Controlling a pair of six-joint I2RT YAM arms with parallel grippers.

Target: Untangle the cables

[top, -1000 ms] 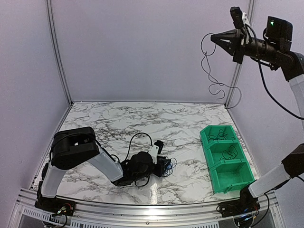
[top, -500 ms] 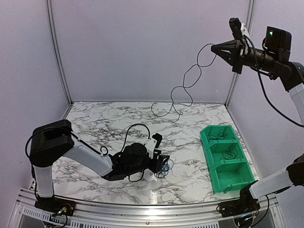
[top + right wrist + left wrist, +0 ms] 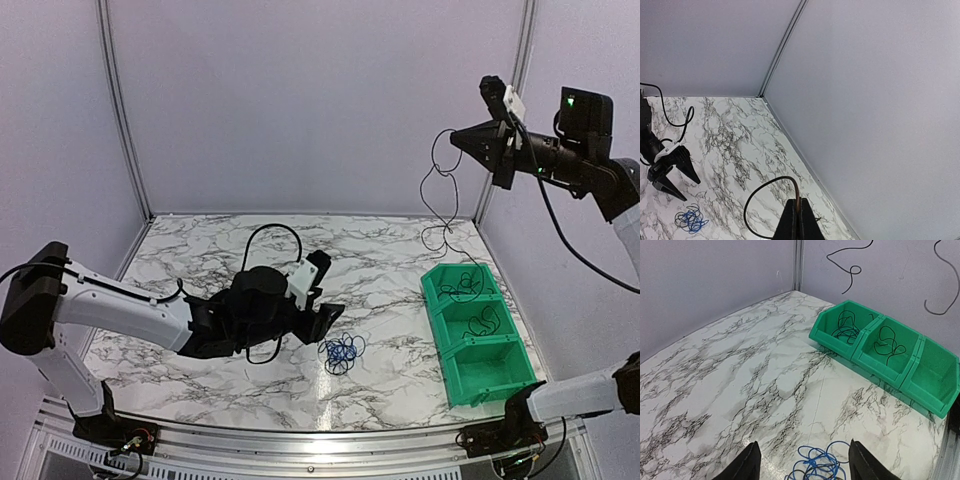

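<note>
A small tangle of blue and black cables (image 3: 342,351) lies on the marble table; it also shows in the left wrist view (image 3: 818,466) and the right wrist view (image 3: 690,220). My left gripper (image 3: 325,318) is open and empty, hovering just left of the tangle, jaws spread (image 3: 802,467). My right gripper (image 3: 458,140) is raised high at the back right, shut on a black cable (image 3: 440,205) that hangs down toward the green bin (image 3: 478,335). In the right wrist view the cable (image 3: 767,192) loops from the shut fingertips (image 3: 799,209).
The green three-compartment bin (image 3: 887,352) stands at the right; two compartments hold black cables (image 3: 846,327), the nearest looks empty. Grey walls enclose the table on the back and sides.
My left gripper has pulled back left and up off the tangle, now open. My right gripper has lowered the hanging black cable toward the bin.
</note>
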